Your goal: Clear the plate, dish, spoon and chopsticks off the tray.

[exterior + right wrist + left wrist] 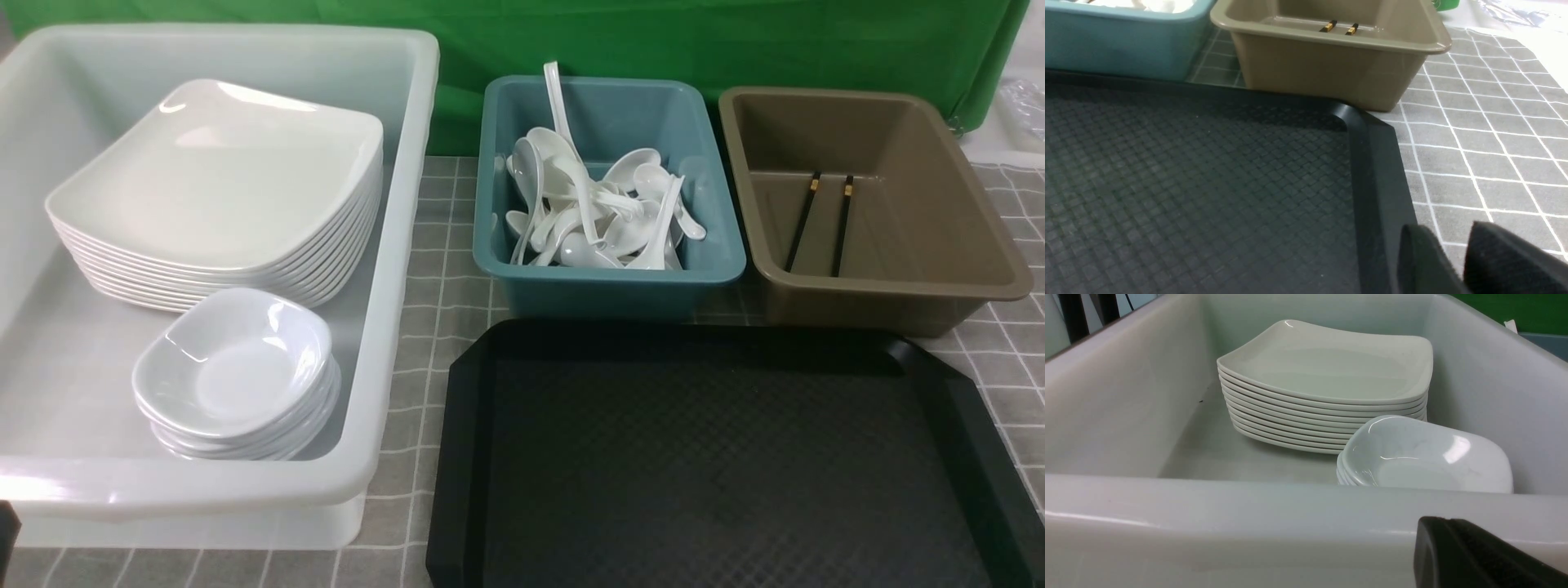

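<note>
The black tray (718,457) lies at the front right with nothing on it; its textured floor fills the right wrist view (1188,171). A stack of large white plates (220,171) and a stack of small white dishes (237,367) sit in the white tub (400,245). Both stacks show in the left wrist view, plates (1331,367) and dishes (1425,457). Several white spoons (596,212) lie in the teal tub. Two black chopsticks (820,224) lie in the brown tub, also seen from the right wrist (1340,27). My left gripper (1447,522) is shut and empty, outside the tub's near rim. My right gripper (1443,228) is slightly open and empty at the tray's right rim.
The teal tub (612,286) and the brown tub (898,302) stand side by side behind the tray. A grey checked cloth (441,269) covers the table. A green backdrop (653,33) hangs behind. Of the arms, only a bit of the left gripper shows in the front view.
</note>
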Robot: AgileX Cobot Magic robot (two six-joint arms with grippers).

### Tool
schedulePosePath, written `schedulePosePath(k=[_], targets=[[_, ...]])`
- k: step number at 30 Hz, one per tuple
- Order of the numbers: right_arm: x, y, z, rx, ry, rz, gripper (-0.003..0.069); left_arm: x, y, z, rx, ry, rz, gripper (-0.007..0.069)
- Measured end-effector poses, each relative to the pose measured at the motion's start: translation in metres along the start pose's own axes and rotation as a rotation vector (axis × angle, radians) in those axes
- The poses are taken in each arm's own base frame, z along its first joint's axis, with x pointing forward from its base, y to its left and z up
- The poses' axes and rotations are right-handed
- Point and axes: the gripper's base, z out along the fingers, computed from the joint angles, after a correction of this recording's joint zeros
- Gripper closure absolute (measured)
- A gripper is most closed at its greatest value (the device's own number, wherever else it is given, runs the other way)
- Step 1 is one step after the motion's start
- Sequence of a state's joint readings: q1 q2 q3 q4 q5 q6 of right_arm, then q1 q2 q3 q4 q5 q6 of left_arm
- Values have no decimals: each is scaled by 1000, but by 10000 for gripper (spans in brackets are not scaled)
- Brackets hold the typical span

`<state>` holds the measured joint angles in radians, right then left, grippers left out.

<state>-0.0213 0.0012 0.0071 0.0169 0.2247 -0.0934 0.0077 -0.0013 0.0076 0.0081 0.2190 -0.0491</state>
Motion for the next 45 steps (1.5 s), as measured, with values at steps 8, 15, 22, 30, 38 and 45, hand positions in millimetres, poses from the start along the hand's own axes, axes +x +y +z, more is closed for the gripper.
schedulePosePath(k=[8, 15, 22, 30, 38, 45], targets=[[0, 0, 0, 0, 0, 0, 433, 0, 0, 0, 0, 0, 0, 613], [0, 0, 0, 0, 0, 0, 424, 0, 0, 0, 0, 0, 1, 613], [0, 0, 0, 0, 0, 0, 422, 0, 0, 0, 0, 0, 1, 613], [0, 0, 0, 0, 0, 0, 422, 0, 0, 0, 0, 0, 1, 613], [0, 0, 0, 0, 0, 0, 422, 0, 0, 0, 0, 0, 1, 613], [0, 0, 0, 0, 0, 0, 422, 0, 0, 0, 0, 0, -1, 613]])
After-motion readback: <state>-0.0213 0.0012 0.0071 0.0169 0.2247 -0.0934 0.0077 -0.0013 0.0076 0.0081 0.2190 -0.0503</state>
